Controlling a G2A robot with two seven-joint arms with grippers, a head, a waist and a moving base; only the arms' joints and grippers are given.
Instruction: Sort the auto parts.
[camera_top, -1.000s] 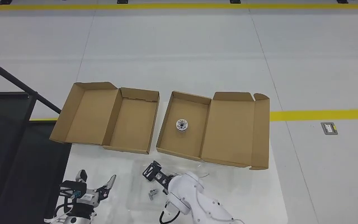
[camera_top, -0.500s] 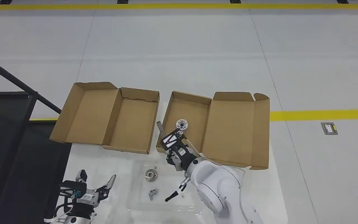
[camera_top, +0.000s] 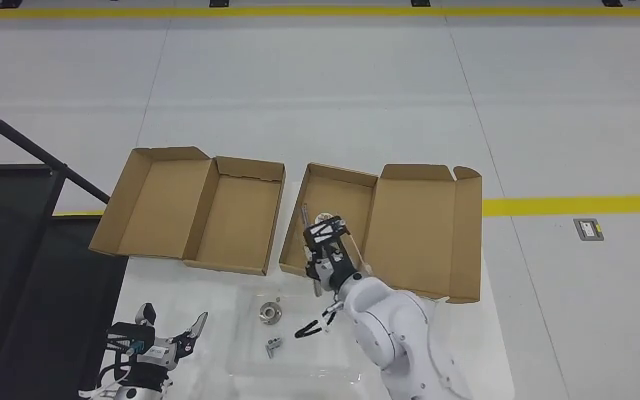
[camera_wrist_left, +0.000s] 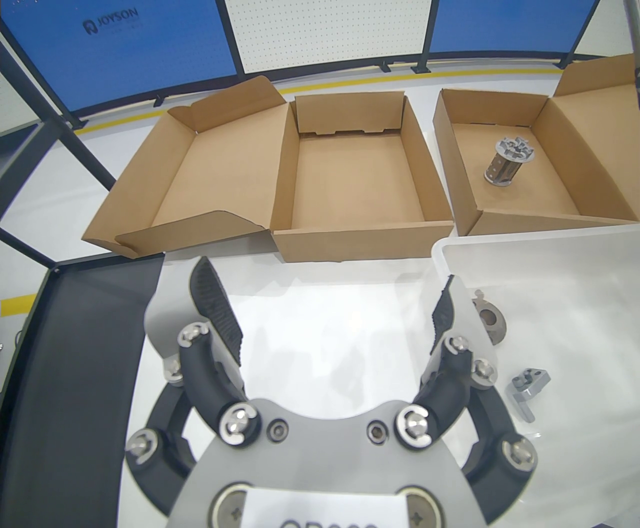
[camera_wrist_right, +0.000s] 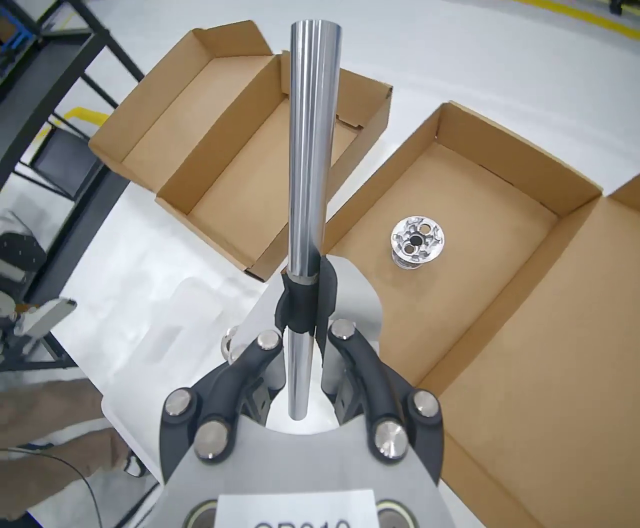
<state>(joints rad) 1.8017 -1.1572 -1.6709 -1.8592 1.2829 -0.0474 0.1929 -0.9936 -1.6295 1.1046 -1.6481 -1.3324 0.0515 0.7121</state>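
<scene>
Squarely between right gripper (camera_wrist_right: 304, 296) fingers (camera_wrist_right: 329, 289), rod (camera_wrist_right: 311, 150).

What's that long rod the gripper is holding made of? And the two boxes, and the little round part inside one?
The rod looks like polished steel: mirror-bright with streaked reflections. The boxes are plain brown cardboard, with folded flaps. The round part seems machined metal, perhaps aluminium: shiny, silvery.

Top camera looks down at the counter (camera_top: 200, 290) from high up; both wrist cameras, nearer, face the same cardboard boxes (camera_top: 240, 215).
</scene>
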